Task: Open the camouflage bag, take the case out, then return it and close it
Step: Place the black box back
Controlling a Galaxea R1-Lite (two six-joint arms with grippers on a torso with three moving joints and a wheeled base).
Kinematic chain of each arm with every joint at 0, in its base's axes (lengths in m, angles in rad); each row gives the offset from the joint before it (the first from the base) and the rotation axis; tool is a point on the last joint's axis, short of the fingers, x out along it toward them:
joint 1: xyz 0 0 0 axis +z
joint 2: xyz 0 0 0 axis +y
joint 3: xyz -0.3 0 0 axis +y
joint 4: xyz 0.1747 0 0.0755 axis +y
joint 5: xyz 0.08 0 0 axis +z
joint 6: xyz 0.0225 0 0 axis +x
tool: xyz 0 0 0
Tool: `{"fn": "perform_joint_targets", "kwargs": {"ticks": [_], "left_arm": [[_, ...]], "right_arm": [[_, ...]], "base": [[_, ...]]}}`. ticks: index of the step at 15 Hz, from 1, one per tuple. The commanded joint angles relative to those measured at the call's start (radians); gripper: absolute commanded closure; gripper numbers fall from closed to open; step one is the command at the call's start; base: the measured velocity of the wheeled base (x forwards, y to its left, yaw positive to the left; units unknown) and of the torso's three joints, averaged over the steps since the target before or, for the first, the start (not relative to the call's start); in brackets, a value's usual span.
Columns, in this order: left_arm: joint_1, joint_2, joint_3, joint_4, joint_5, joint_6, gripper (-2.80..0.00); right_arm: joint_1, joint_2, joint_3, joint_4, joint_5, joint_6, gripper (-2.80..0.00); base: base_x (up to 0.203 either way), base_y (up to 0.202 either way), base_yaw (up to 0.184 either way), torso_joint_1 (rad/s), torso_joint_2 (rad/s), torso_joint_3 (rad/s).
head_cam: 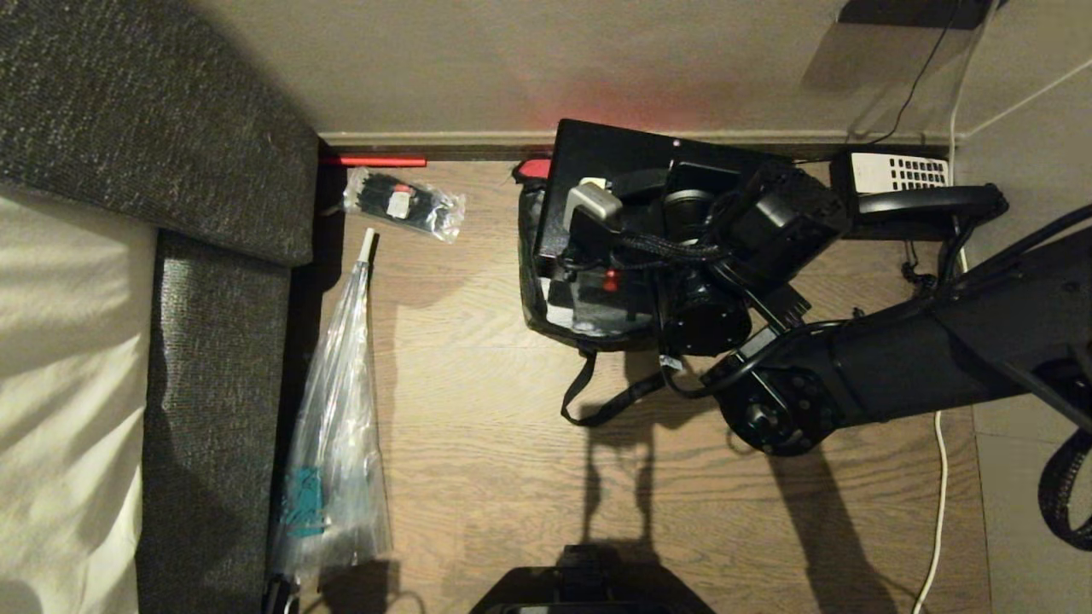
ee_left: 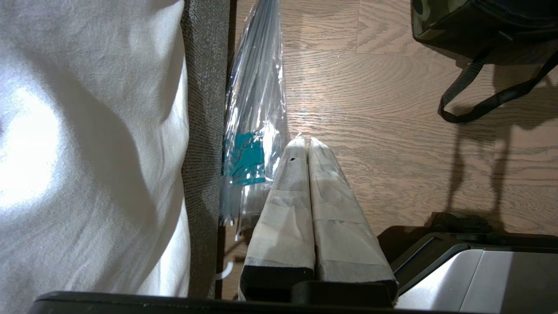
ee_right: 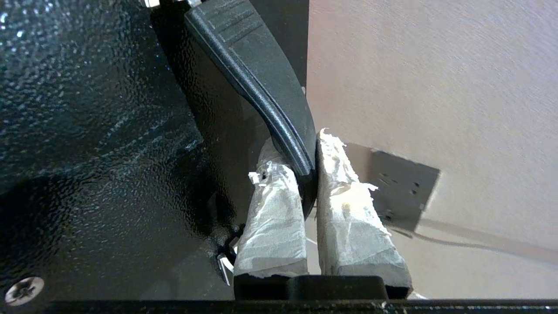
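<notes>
Taped right gripper (ee_right: 308, 174) fingers pinch the case (ee_right: 100, 131) handle (ee_right: 261, 83) above the camouflage bag (ee_left: 440, 30). Left gripper (ee_left: 305, 146), jaws pressed together, hangs well apart from the bag.

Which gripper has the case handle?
The right gripper, shut on the case handle. The left gripper is shut on nothing above the floor.

black right arm (head_cam: 896, 367) with braided cables; both grippers' fingers (ee_right: 270, 218) wrapped in whitish, frayed tape.
</notes>
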Motion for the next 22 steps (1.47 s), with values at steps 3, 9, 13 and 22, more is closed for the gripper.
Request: {"fn": "perform_joint_targets", "kwargs": {"ticks": [3, 9, 13, 22], "left_arm": [[0.0, 0.001, 0.0, 0.0, 0.0, -0.001, 0.0], [0.0, 0.001, 0.0, 0.0, 0.0, -0.001, 0.0], [0.0, 0.001, 0.0, -0.001, 0.0, -0.001, 0.0], [0.0, 0.001, 0.0, 0.0, 0.0, -0.001, 0.0]], "right_arm": [[-0.007, -0.005, -0.001, -0.009, -0.003, -0.026, 0.0], [-0.007, 0.05, 0.006, -0.044, -0.005, -0.024, 0.0], [-0.008, 0.06, 0.002, -0.049, -0.001, -0.024, 0.0], [-0.006, 0.114, -0.009, -0.087, 0.014, -0.026, 0.0]], "base": [[0.0, 0.0, 0.0, 0.0, 0.0, 0.0], [0.0, 0.0, 0.0, 0.0, 0.0, 0.0], [0.0, 0.0, 0.0, 0.0, 0.0, 0.0], [0.0, 0.0, 0.0, 0.0, 0.0, 0.0]]}}
